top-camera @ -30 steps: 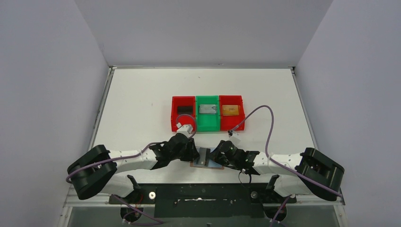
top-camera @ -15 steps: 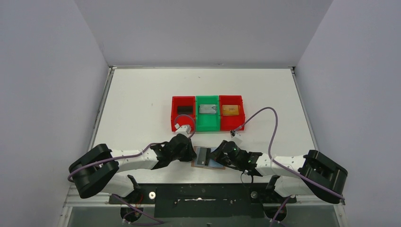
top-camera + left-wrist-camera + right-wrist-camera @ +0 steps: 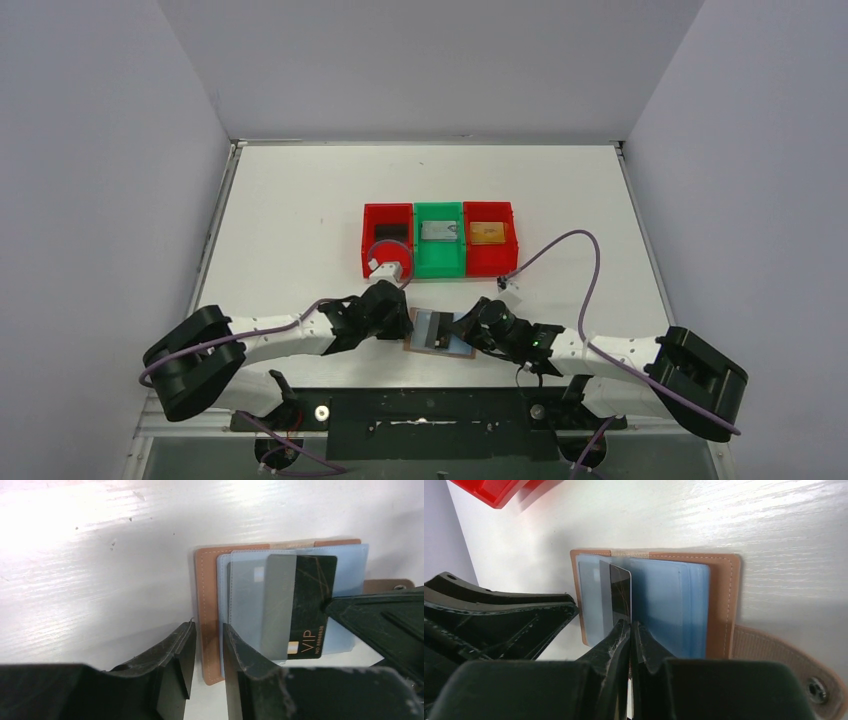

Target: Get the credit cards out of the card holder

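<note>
Found the wallet (image 3: pixel 207 605) lying open and flat on the white table (image 3: pixel 300 200), close to its near edge, between the two grippers. Noted pale blue pockets facing up and the strap tab (image 3: pixel 774 655) sticking out past one edge, by the right gripper (image 3: pixel 630 626). Saw a black VIP card (image 3: pixel 312 595) with gold lettering partway out of a pocket, its left part under a grey strip. Could not tell whether that strip was another card or a pocket flap. Found the right gripper's fingers pressed together, pinching the edge of the black VIP card. Found the left gripper (image 3: pixel 206 650) with fingers slightly apart, clamping nothing, the gap sitting over the wallet's brown border. Farther back, spotted three bins side by side in a row:
- a left red bin (image 3: pixel 368 235) with a plain black card (image 3: pixel 392 231)
- a green bin (image 3: pixel 439 262) with a silver-grey card (image 3: pixel 439 231)
- a right red bin (image 3: pixel 490 260) with a gold-orange card (image 3: pixel 488 233)
</note>
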You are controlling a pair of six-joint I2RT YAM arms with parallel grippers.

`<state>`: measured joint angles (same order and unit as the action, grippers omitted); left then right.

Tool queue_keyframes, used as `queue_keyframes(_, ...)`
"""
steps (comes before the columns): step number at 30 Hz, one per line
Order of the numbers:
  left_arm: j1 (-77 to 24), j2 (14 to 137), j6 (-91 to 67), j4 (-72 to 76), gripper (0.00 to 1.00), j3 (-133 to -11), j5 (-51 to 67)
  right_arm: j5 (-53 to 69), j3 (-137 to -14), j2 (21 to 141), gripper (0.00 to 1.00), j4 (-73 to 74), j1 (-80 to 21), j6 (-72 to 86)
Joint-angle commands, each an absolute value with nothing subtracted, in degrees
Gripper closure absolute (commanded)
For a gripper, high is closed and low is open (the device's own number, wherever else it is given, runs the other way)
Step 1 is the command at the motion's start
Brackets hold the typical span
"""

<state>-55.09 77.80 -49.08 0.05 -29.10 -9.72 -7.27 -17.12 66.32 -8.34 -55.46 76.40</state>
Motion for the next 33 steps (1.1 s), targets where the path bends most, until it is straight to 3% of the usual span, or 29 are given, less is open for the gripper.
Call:
queue_keyframes(1,-55.46,74.72,-46.77,-1.33,0.71,-34.78,-11.62,-9.05,-17.81,67.28,0.98,-9.8,-55.19,76.83)
queue_keyframes(11,-55.71,79.7,-44.07,11.05,0.66,-34.54,2.22,-9.07,-17.58,67.64,0.98,-10.17,-55.19,77.04)
queue_keyframes(22,-57.21,85.14,-49.63,6.3,0.76,-30.81,-2.89,-7.82,-16.93,68.68,0.97,-12.56,-54.93,77.33)
queue_keyframes(33,-57.82,85.78,-51.5,4.46,0.9,-29.24,-4.28,-6.72,-12.3,69.3,0.79,-20.11,-54.74,81.66)
